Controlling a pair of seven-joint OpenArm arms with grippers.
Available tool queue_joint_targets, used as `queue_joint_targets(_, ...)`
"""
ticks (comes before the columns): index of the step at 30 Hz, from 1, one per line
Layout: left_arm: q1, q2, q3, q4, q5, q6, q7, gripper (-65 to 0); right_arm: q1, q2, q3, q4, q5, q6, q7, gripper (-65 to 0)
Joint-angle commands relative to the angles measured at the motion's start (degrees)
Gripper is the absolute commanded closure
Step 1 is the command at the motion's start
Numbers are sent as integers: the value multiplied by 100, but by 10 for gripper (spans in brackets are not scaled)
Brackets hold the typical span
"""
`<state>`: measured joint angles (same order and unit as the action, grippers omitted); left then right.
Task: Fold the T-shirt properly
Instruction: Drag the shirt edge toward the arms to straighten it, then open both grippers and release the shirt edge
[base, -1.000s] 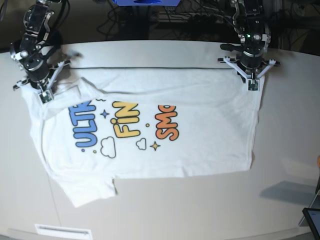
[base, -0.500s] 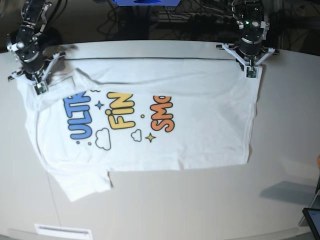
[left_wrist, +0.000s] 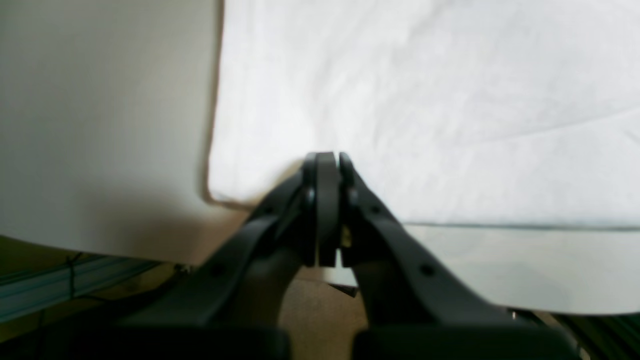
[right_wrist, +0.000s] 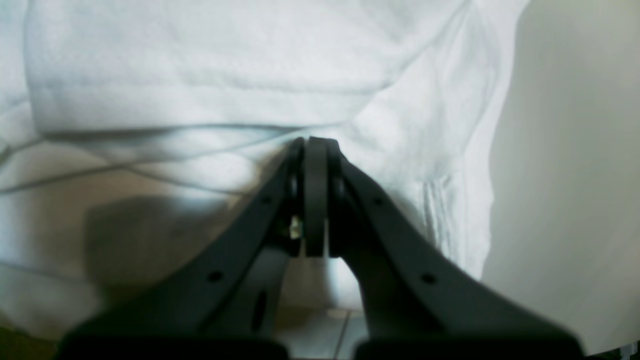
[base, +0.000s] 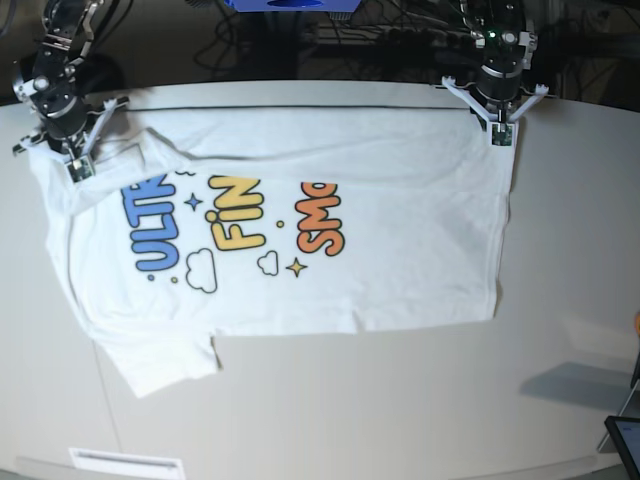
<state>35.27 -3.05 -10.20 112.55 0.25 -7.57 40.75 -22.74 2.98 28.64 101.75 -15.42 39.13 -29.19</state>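
Bright, even overhead light in the base view; both wrist views soft and blurry.
White T-shirt (base: 300, 210) near blown out on the table (base: 400, 400), print still crisp. Dark background beyond the table's far edge. Table's far edge bows, wide-lens curve. Soft grey shadow near the table's right front corner. Wrist views: left gripper (left_wrist: 327, 165) and right gripper (right_wrist: 315, 150) dark, out of focus near the lens, cloth fuzzy, murky shadow under the right gripper, brownish cast under the left.

Pale curved table (base: 420, 400); dark cables (base: 380, 40) tangle behind it.
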Motion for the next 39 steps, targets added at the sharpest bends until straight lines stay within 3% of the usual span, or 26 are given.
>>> queue_joint_targets(1,29,-16,-31,125,58,23,-53,0,-130,23,41,0,-212,87,-356,-1)
queue_joint_targets(12,170,-16,-31,169,58,23,-36,0,-218,23,41,387,-212,87,-681,-1)
queue_joint_targets(33,425,-16,-57,301,50,23,-44,0,-121,31,15,396,-212,87,-672,-1)
queue_joint_targets(39,249,-16,-400,398,23,23,-53,0,-113,23,32,616,-194,87,-655,-3)
